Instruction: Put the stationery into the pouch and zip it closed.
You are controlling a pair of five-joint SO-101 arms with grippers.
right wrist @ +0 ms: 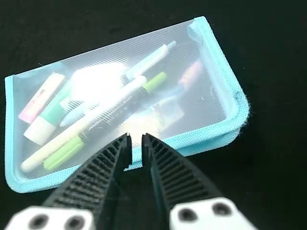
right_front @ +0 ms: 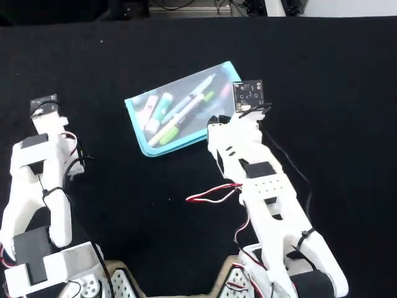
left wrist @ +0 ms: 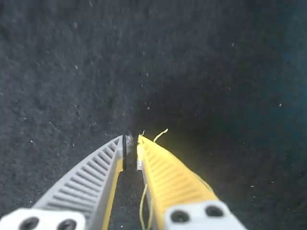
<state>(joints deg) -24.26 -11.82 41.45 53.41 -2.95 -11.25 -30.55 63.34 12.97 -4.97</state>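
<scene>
The pouch (right_front: 180, 108) is translucent with a teal border and lies flat on the black cloth at the table's middle. Inside it I see pens, green markers, a pink eraser and a glue stick (right wrist: 45, 122). In the right wrist view the pouch (right wrist: 206, 96) lies just ahead of my right gripper (right wrist: 135, 138), whose tips hover at the teal long edge nearest the arms with the jaws together and nothing between them. In the high view the right gripper (right_front: 214, 123) sits at the pouch's near right corner. My left gripper (left wrist: 131, 140) is shut over bare cloth, far left of the pouch.
The left arm (right_front: 37, 161) stands at the table's left side, well away from the pouch. Black cloth (right_front: 322, 93) covers the whole table, with open room around the pouch.
</scene>
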